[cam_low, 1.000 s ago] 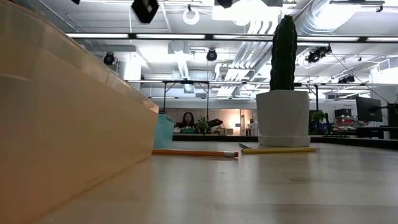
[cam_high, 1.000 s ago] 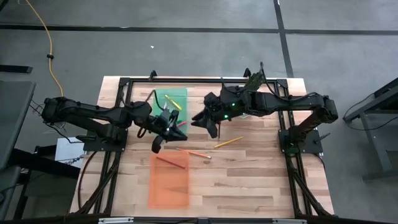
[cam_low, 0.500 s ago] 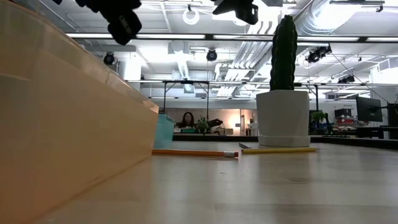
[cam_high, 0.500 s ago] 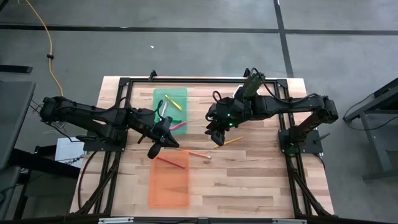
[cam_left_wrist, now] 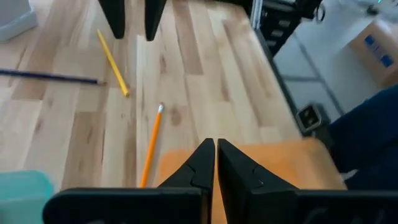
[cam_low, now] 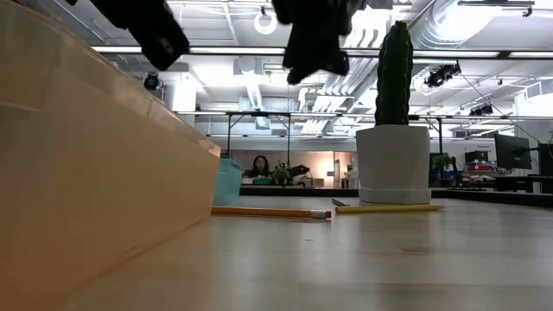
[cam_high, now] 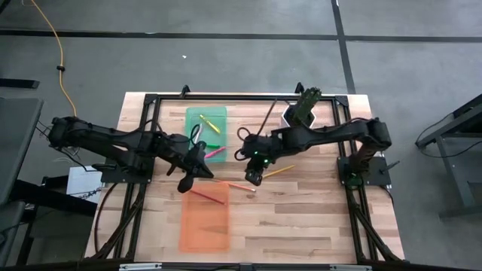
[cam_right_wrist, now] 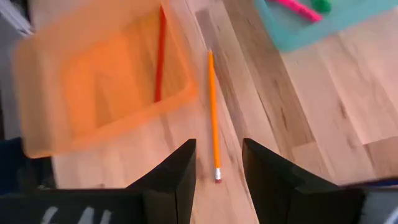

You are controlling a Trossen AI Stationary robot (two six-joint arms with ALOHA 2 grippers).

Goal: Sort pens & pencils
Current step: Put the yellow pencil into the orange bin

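Note:
An orange pencil (cam_high: 238,185) lies flat on the wood table, with a yellow pencil (cam_high: 277,172) to its right and a dark pencil (cam_left_wrist: 50,76) farther back. A red pencil (cam_right_wrist: 160,56) lies in the orange tray (cam_high: 205,222). The pens, among them a pink one (cam_right_wrist: 298,9) and a yellow one (cam_high: 209,123), lie in the green tray (cam_high: 197,114). My right gripper (cam_right_wrist: 217,163) hangs open above the orange pencil's eraser end (cam_right_wrist: 217,177). My left gripper (cam_left_wrist: 215,152) is shut and empty, above the orange tray's far edge.
A white pot with a cactus (cam_high: 301,109) stands at the table's far right. The two trays take up the table's left middle. Bare wood (cam_high: 316,218) lies toward the near right. Black frame rails run along the table's sides.
My right gripper has come down and toward the table's near side, tipping steeply downward over the orange pencil, its fingers still open. My left gripper has tipped downward and sunk a little over the orange tray's far edge, staying shut. The pencils have not moved.

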